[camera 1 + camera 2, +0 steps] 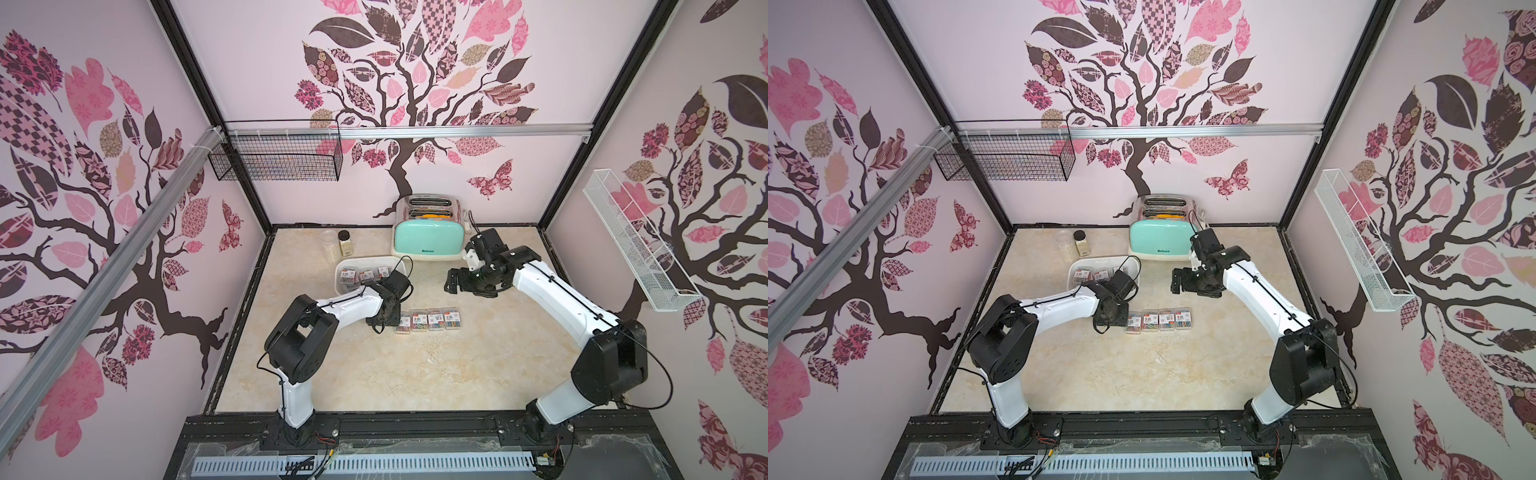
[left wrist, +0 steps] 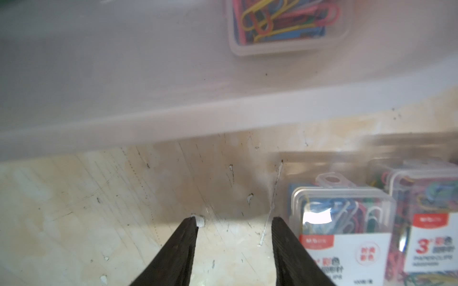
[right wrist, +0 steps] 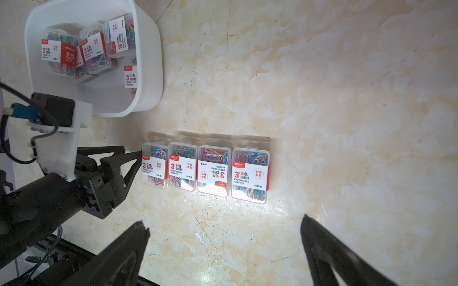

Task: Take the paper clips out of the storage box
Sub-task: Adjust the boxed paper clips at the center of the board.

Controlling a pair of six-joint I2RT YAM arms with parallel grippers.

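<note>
The white storage box (image 1: 338, 276) (image 3: 148, 74) sits on the marble table and holds several clear cases of paper clips (image 1: 365, 275) (image 3: 84, 49). Several more cases of paper clips (image 1: 430, 320) (image 3: 205, 170) lie side by side in a row on the table in front of the box. My left gripper (image 2: 235, 219) (image 3: 131, 151) is low at the left end of that row, open, with only bare table between its fingers. The end case (image 2: 342, 222) is just beside one finger. My right gripper (image 3: 224, 227) (image 1: 451, 282) hovers open and empty above the table.
A mint-green toaster (image 1: 428, 241) stands at the back, with two jars (image 1: 337, 245) to the left of it behind the box. A black wire basket (image 1: 276, 153) hangs on the back wall. A white mesh basket (image 1: 640, 241) hangs on the right wall.
</note>
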